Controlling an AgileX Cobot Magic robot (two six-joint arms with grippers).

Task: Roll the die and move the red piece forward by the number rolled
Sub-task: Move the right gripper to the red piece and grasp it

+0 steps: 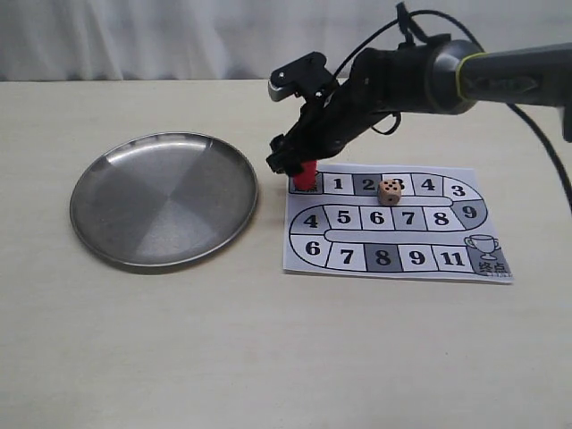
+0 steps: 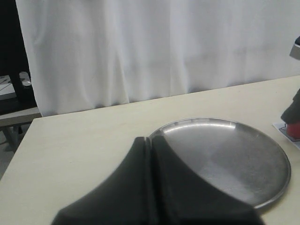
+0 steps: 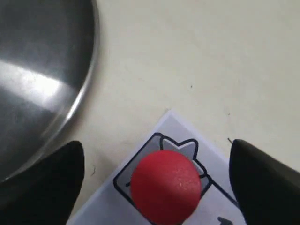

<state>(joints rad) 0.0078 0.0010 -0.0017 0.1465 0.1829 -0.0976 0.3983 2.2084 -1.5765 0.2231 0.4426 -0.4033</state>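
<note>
Between the right gripper's (image 3: 157,180) blurred fingers (image 3: 42,187), themselves cut off at the picture's edge, the red piece (image 3: 165,185) is clipped by that same edge and covers most of the mark printed on the board (image 3: 101,206) beneath it; the left gripper (image 2: 151,187), a blurred dark mass, hides the plate's (image 2: 262,187) rim nearest it; the die (image 1: 389,190) covers part of its square's numeral.

A round metal plate (image 1: 164,201) lay flat to the left of the paper board (image 1: 384,219) in the exterior view, its rim close to the board's edge but not touching it. The board was a white sheet printed with a winding track of numbered squares, some white and some grey, with a trophy drawing (image 1: 483,245) in its lower right corner. Board and plate rested on a pale beige table (image 1: 268,357). Beyond the board's far side hung a white curtain (image 1: 179,36).
</note>
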